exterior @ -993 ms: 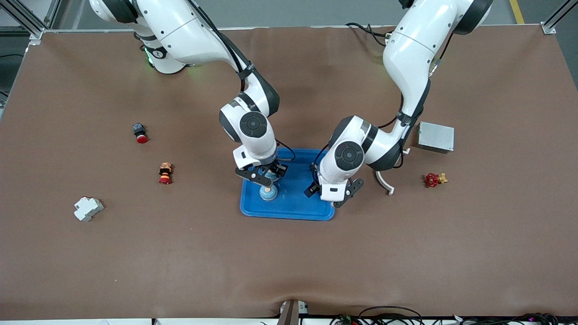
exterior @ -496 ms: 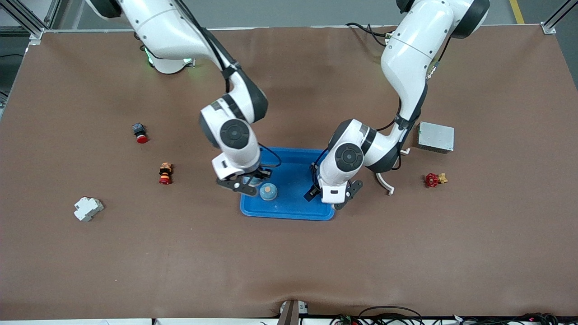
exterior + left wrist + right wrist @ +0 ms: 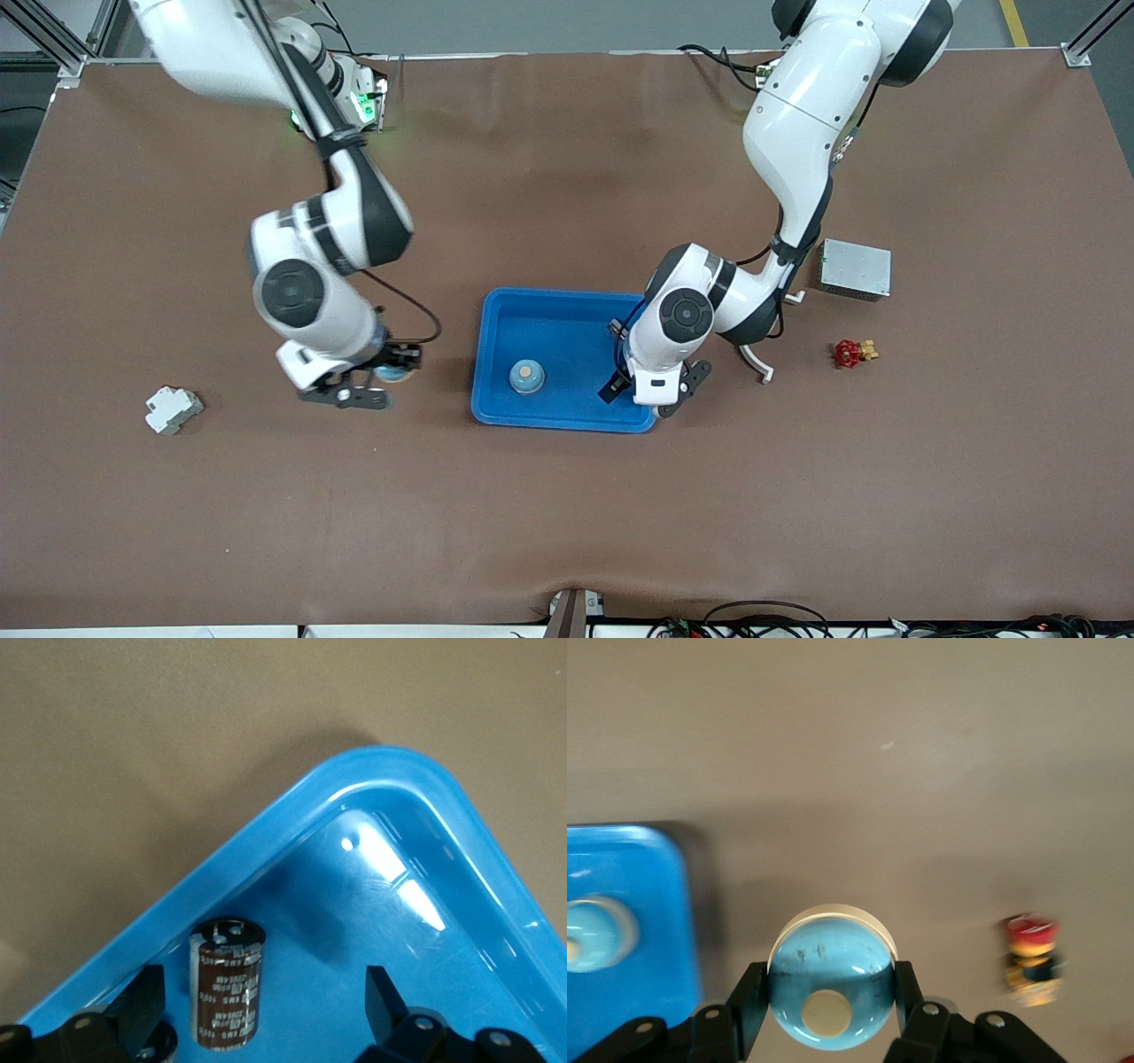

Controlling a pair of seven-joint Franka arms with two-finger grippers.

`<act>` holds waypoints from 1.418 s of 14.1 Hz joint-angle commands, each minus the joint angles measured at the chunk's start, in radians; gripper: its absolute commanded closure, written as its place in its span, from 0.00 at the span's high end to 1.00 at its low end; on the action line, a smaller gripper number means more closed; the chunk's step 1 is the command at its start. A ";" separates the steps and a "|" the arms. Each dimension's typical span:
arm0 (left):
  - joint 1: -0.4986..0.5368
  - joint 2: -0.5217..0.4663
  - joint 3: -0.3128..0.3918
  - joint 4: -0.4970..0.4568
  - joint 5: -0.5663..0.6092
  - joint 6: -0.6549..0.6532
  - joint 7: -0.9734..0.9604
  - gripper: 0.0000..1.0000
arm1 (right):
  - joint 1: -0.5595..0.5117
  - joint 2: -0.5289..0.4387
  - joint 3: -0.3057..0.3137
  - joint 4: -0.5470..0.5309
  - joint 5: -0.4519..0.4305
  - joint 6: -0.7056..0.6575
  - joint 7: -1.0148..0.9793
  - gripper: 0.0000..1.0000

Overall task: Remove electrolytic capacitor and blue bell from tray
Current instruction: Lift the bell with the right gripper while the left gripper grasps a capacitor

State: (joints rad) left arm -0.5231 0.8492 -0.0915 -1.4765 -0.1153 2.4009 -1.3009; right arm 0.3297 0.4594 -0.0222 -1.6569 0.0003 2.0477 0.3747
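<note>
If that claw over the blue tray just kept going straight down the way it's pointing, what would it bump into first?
Most likely the blue tray's floor. The open left gripper points down into a corner, with the capacitor lying between its fingers nearer one side, so a finger might graze it first.

table | brown cover | on it: blue tray, grey box, red valve

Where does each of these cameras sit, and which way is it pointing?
Front view: high across the table, facing the left arm, the right arm and the blue tray.
Left wrist view: on that wrist, looking down at the capacitor lying in the tray; the open left gripper shows.
Right wrist view: on that wrist, looking down at the table; the right gripper, shut on a blue bell, shows.
Shared: all show the tray.
</note>
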 commanded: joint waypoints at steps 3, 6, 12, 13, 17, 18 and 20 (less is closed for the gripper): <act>-0.022 0.025 0.015 0.018 0.002 0.035 -0.011 1.00 | -0.223 -0.094 0.024 -0.121 0.003 0.015 -0.340 0.00; -0.028 0.025 0.016 0.018 0.002 0.035 -0.012 1.00 | -0.310 -0.131 0.027 -0.181 0.007 0.023 -0.459 0.00; -0.028 0.021 0.016 0.018 -0.001 0.035 -0.011 0.54 | -0.435 -0.143 0.024 -0.289 0.079 0.153 -0.686 0.00; -0.028 0.021 0.016 0.019 -0.001 0.035 -0.011 0.39 | -0.449 -0.142 0.024 -0.312 0.079 0.179 -0.701 0.00; -0.028 0.021 0.016 0.031 0.000 0.035 -0.038 0.03 | -0.455 -0.136 0.022 -0.395 0.079 0.317 -0.711 0.00; -0.028 0.019 0.016 0.031 0.002 0.035 -0.046 0.00 | -0.455 -0.131 0.022 -0.402 0.079 0.340 -0.711 0.00; -0.028 0.014 0.016 0.035 0.002 0.035 -0.054 0.00 | -0.465 -0.113 0.022 -0.412 0.079 0.380 -0.712 0.00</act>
State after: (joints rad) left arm -0.5354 0.8650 -0.0893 -1.4583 -0.1152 2.4323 -1.3291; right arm -0.1094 0.3557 -0.0168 -2.0387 0.0626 2.3911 -0.3153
